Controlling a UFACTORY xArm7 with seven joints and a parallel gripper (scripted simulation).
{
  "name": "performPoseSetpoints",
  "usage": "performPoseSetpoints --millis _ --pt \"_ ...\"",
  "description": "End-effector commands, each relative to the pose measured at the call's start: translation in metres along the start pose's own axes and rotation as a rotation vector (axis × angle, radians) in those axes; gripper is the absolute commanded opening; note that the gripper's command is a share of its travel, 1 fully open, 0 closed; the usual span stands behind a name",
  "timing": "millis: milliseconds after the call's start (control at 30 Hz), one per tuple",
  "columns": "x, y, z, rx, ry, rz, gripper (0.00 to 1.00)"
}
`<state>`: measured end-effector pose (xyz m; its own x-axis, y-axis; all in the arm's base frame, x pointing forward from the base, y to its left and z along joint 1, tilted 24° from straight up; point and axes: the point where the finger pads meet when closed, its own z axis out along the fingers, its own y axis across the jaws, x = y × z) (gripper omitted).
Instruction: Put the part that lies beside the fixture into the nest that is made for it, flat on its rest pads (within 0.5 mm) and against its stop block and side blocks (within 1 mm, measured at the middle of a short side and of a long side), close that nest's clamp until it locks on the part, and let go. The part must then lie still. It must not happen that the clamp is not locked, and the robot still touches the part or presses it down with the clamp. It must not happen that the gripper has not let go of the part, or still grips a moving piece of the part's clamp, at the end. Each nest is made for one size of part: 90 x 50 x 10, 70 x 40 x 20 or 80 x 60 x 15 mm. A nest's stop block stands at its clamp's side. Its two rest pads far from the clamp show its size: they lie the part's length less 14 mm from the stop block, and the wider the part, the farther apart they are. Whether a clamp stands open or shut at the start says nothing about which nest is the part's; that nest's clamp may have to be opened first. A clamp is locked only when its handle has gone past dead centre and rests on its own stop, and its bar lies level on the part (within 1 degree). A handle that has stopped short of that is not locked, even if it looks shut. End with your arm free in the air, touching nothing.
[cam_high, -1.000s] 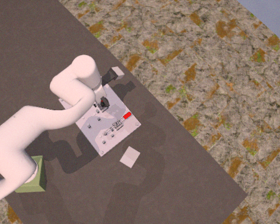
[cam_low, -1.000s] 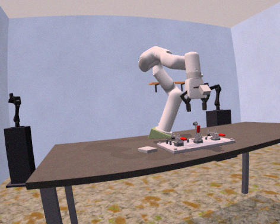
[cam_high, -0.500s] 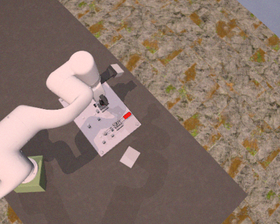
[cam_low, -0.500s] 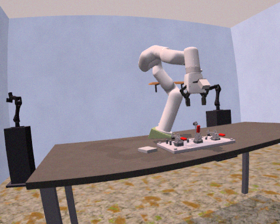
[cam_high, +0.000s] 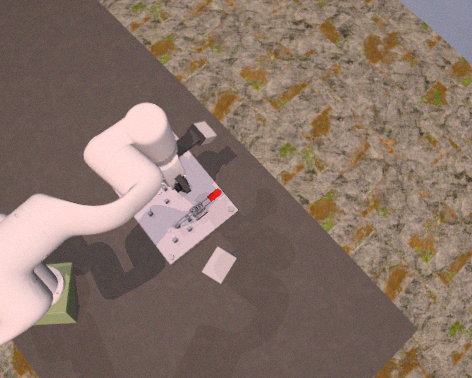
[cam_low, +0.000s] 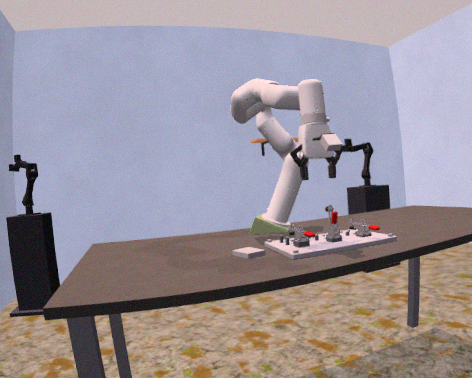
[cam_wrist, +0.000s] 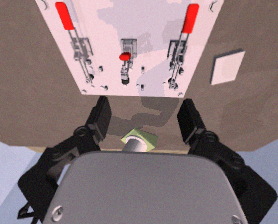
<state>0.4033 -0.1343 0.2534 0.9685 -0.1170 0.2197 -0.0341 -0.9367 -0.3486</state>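
Observation:
The part (cam_high: 219, 265) (cam_low: 248, 252) (cam_wrist: 227, 67), a flat pale grey slab, lies on the table beside the white fixture plate (cam_high: 199, 174) (cam_low: 295, 248) (cam_wrist: 107, 20). The plate carries three clamps with red handles. The middle clamp's handle (cam_low: 334, 217) (cam_wrist: 125, 56) stands upright. The left handle (cam_wrist: 64, 16) (cam_low: 309, 233) and the right handle (cam_wrist: 190, 17) (cam_low: 374, 227) (cam_high: 214, 195) lie down. My gripper (cam_low: 317, 173) (cam_wrist: 144, 106) is wide open and empty. It hangs high above the plate's middle clamp. In the overhead view the arm hides much of the plate.
The arm's green base block (cam_high: 62, 300) (cam_low: 267, 226) (cam_wrist: 140, 136) stands behind the plate. Small black robot arms on pedestals are at the left (cam_low: 32, 260) and right (cam_low: 368, 198) beyond the table. The table edge runs close to the plate's near side.

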Motion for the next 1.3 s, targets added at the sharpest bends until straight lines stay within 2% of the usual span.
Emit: performPoseSetpoints --millis 0,500,567,767,967,1267 --pt "-0.002 0.019 -0.002 0.0 0.004 0.0 1.0" --pt "-0.025 0.133 -0.002 0.0 0.004 0.0 1.0" --pt "-0.025 0.133 -0.002 0.0 0.004 0.0 1.0" --pt "-0.034 0.174 -0.002 0.0 0.004 0.0 1.0" --pt "-0.04 0.203 -0.001 0.0 0.004 0.0 1.0" --pt "-0.043 0.218 -0.001 0.0 0.004 0.0 1.0"
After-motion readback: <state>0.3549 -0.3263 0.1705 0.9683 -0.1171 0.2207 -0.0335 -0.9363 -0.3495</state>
